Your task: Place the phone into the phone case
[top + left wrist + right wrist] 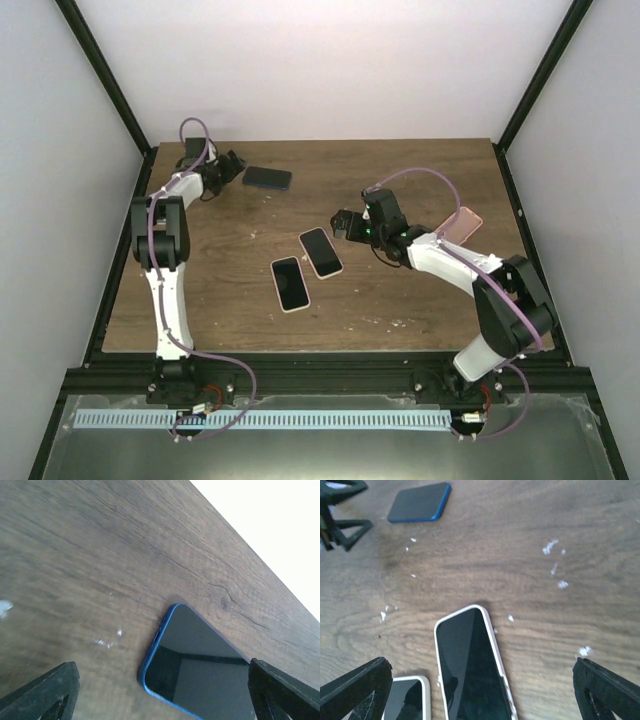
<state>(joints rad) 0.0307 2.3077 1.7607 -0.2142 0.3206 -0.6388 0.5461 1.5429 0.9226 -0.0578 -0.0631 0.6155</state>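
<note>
Left wrist view, left gripper point(162, 663): jaws spread wide, grasping nothing, low over the table point(75, 555).
Left arm point(160, 240) pose: stretched to the table's far-left part, fingers aimed at the blue phone point(200, 665).
Blue phone: flat on the wood, just ahead between the two fingers; its near end is cut off.
Right gripper point(480, 661): jaws parted, empty, hovering over a white-rimmed phone point(470, 665).
Right arm point(470, 275) pose: elbow bent, reaching inward to mid-table.
Count: three dark-screened phones, one blue and two white-rimmed. The second white-rimmed phone point(410, 697) lies just beside the first. One pink item point(462, 222).
Unclear: the pink item sits partly behind the right arm; phone or case, I cannot tell.
</note>
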